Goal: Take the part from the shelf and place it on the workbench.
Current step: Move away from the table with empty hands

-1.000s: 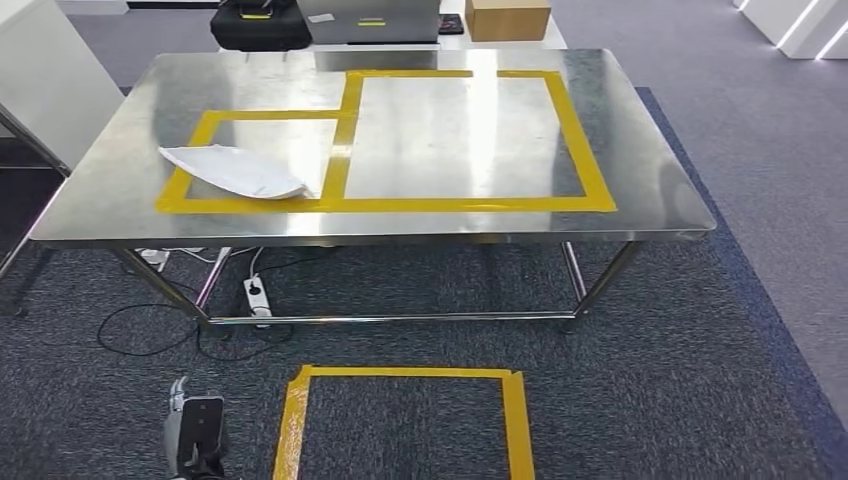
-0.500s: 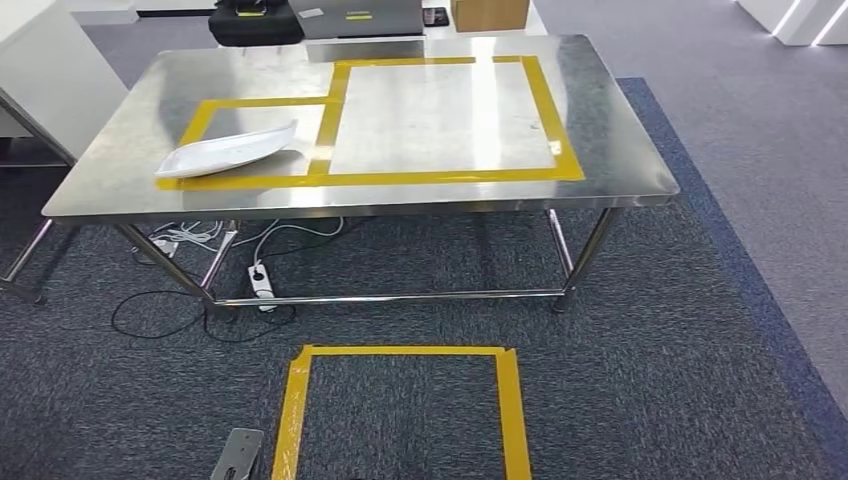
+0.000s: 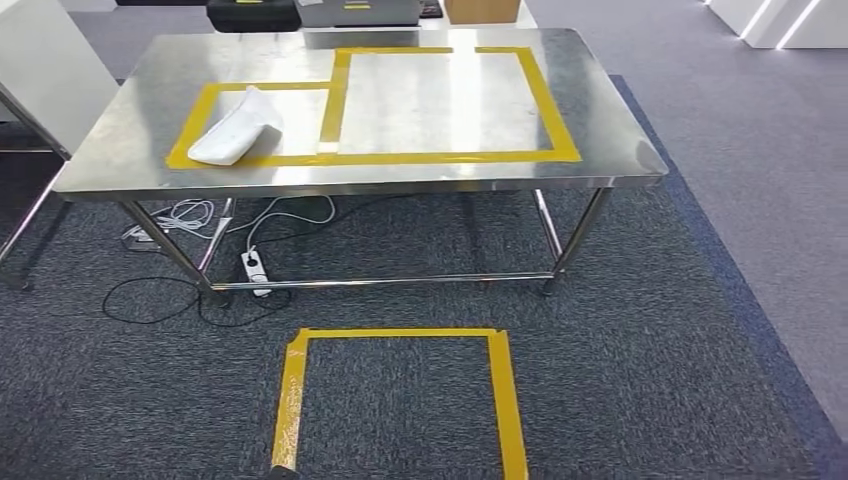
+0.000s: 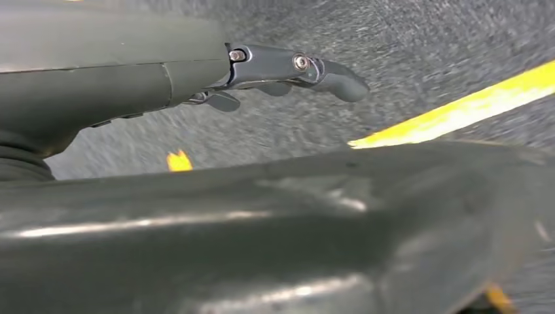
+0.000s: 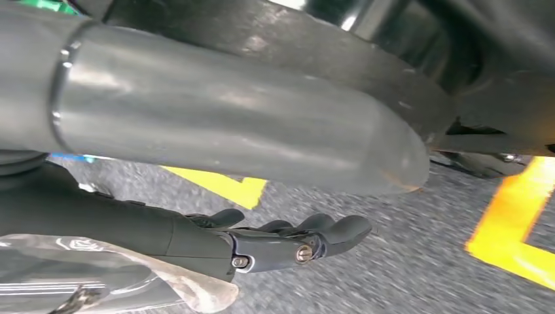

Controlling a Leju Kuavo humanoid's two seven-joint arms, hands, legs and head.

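Observation:
The white part [image 3: 236,127] lies on the steel workbench [image 3: 600,160], inside the smaller yellow taped square at its left. No hand is near it. My left hand [image 4: 281,72] hangs over the grey carpet with its fingers stretched out and nothing in them. My right hand [image 5: 288,242] also hangs low above the carpet, fingers extended and slightly curled, gripping nothing. A crinkled clear film [image 5: 98,281] shows beside its palm.
A yellow taped square [image 3: 395,400] marks the carpet in front of the workbench. Cables and a power strip [image 3: 251,270] lie under the table's left side. A black bag, a grey case and a cardboard box [image 3: 480,10] stand behind the bench.
The whole picture has shifted: the workbench now looks smaller and higher in view. My left hand has dropped out of the head view's lower edge. The white part lies turned differently.

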